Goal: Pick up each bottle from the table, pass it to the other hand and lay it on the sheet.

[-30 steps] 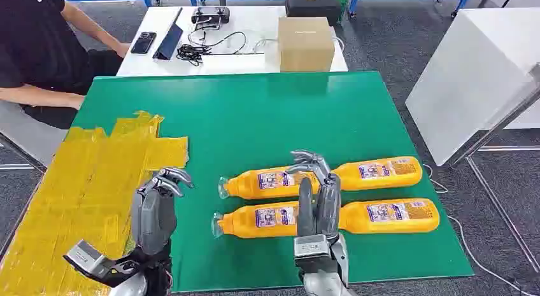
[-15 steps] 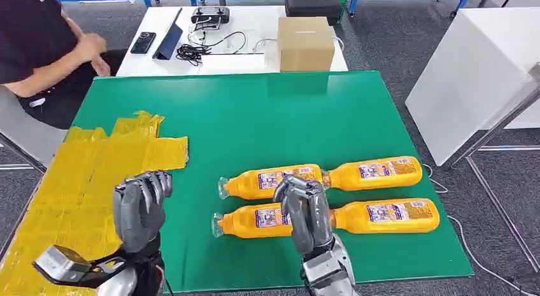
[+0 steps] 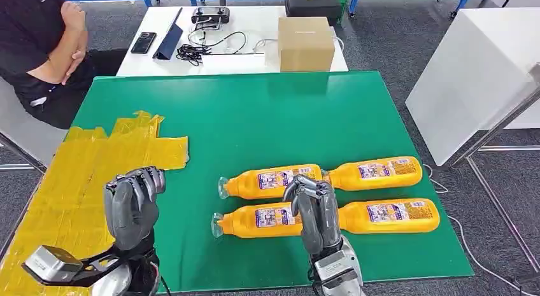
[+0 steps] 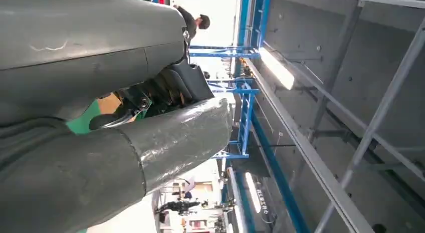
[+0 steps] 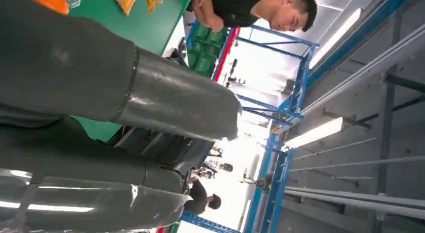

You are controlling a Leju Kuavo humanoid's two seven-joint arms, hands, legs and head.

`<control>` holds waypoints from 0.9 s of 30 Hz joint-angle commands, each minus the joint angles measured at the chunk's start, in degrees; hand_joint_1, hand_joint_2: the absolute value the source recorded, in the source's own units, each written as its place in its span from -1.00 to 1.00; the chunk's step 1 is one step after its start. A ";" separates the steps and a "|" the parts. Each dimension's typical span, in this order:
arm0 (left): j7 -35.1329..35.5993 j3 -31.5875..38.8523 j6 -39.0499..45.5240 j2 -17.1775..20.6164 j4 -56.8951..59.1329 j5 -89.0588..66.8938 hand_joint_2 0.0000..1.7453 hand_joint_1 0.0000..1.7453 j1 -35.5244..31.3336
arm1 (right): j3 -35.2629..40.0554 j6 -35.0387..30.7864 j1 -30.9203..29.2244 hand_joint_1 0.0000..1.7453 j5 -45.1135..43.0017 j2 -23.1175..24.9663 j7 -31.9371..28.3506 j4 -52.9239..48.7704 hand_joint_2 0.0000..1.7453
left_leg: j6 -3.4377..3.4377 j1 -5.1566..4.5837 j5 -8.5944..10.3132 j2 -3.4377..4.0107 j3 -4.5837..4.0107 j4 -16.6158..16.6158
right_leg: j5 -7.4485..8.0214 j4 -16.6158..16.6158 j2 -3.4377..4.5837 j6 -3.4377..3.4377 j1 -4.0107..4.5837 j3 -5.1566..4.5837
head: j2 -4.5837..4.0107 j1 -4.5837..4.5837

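Note:
Several orange bottles lie on their sides on the green table, in two rows at the front right. The near-left bottle and the far-left bottle point their clear caps left; the far-right bottle and the near-right bottle lie to their right. My right hand is raised in front of the gap between the bottles, thumb side toward the camera, fingers curled in, holding nothing. My left hand stands upright at the front left, fingers curled, empty. The crinkled yellow sheet covers the table's left side. A bottle also appears in the right wrist view.
A seated person with folded arms is at the table's far-left corner. Behind the green table stands a white table with a cardboard box, cables and a phone. A white cabinet stands to the right.
Both hands' fingers stayed curled in. My left hand shifted slightly left. The person drew their arms back and folded them. The bottles stayed put.

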 commanded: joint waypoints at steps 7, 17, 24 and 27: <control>0.13 0.30 0.02 0.17 0.54 -0.04 -1.00 0.58 -1.20 | -0.97 0.08 -0.78 0.46 1.36 0.44 -1.28 0.20 -1.00 | -0.03 0.02 -0.03 0.04 0.02 -0.01 | -0.02 -0.02 0.01 0.01 0.01 0.03 | 0.00 -0.02; 0.13 4.02 1.61 -1.17 3.47 1.98 -1.00 -1.00 -0.30 | 5.21 2.94 -4.56 -1.00 21.52 -5.16 19.62 6.42 1.00 | -0.02 0.02 -0.02 0.08 0.10 -0.06 | 0.01 -0.09 0.06 0.02 0.02 0.11 | 0.00 0.00; 0.13 6.00 -0.85 -1.56 4.08 1.34 -1.00 -1.00 -0.34 | 6.23 3.39 -4.82 -1.00 21.23 -5.47 18.45 7.38 1.00 | -0.03 0.00 -0.02 0.01 0.07 -0.09 | 0.00 -0.09 0.00 0.02 0.00 0.10 | 0.00 -0.02; 0.13 6.03 -0.98 -1.72 4.23 1.19 -1.00 -1.00 -0.34 | 6.66 4.41 -5.09 -1.00 21.66 -6.09 19.51 7.30 1.00 | -0.02 0.01 -0.03 0.04 0.08 -0.07 | 0.00 -0.09 0.03 0.01 0.01 0.11 | 0.00 -0.02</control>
